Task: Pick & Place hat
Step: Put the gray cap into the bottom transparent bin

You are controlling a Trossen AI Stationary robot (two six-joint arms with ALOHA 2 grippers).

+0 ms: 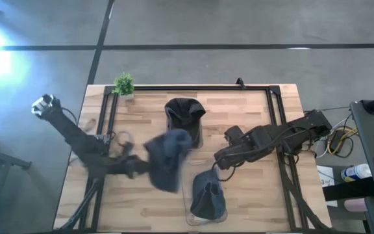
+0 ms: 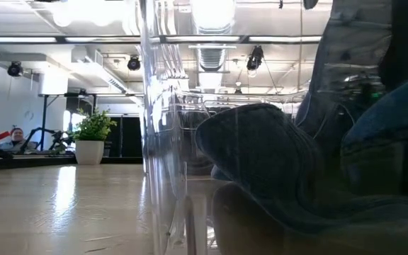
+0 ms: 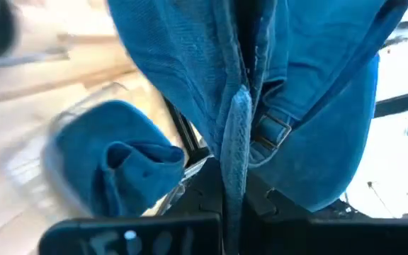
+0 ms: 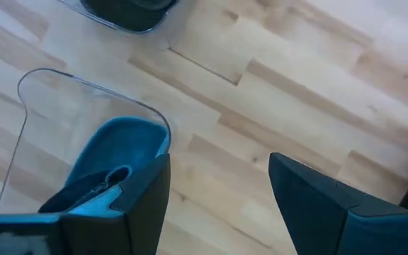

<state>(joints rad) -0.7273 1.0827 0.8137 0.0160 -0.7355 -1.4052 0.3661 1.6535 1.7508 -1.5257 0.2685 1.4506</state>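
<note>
My left gripper is shut on a blue denim hat, held above the table's middle; the hat fills the left wrist view. A second blue hat sits on a clear stand near the front edge. It also shows in the right wrist view and the low view. A dark hat sits on another stand at the far middle. My right gripper is open and empty over the table, just beyond the second hat. My left gripper pinches a thin edge of the denim hat's cloth between its two fingers, beside the strap buckle. The fingers come level from the table's left. The hat is lifted clear of the table and hangs slack around the fingers.
A small potted plant stands at the far left corner. A dark metal frame runs along the table's far, left and right sides. Bare wood lies between the stands and the right rail.
</note>
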